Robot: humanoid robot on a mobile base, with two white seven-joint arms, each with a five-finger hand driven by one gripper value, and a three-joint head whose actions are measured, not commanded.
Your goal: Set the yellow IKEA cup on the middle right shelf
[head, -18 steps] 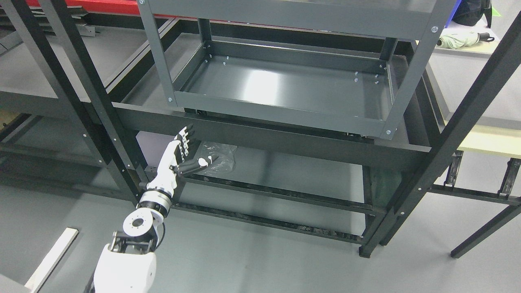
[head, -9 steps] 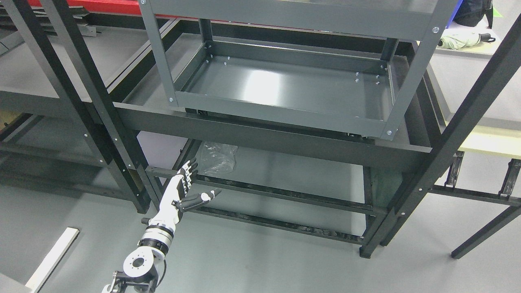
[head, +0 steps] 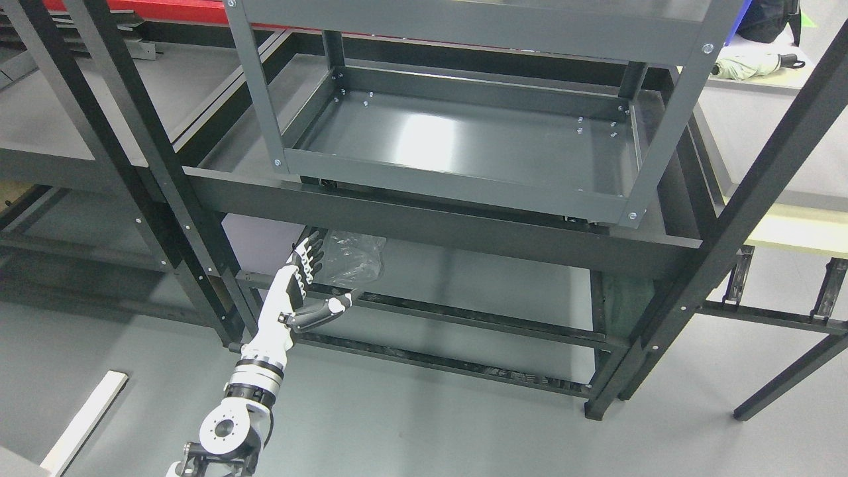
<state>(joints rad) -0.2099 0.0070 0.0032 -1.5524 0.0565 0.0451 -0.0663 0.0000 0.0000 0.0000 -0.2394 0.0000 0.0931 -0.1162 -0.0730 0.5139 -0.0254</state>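
Fingers (head: 306,262) spread – left hand (head: 291,298) empty, grey shelf (head: 464,142), grey floor (head: 397,424)

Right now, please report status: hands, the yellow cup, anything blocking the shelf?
Left hand open, fingers spread, holding nothing, low by the rack's lower rails. Right hand not in view. No yellow cup visible. Grey shelf tray bare; clear plastic bag on the floor.

A crumpled clear plastic bag (head: 354,255) is lying on the grey floor. A pale wooden strip (head: 83,421) is resting on the grey floor at lower left. A folded light-green umbrella (head: 752,64) is lying on a table at upper right.
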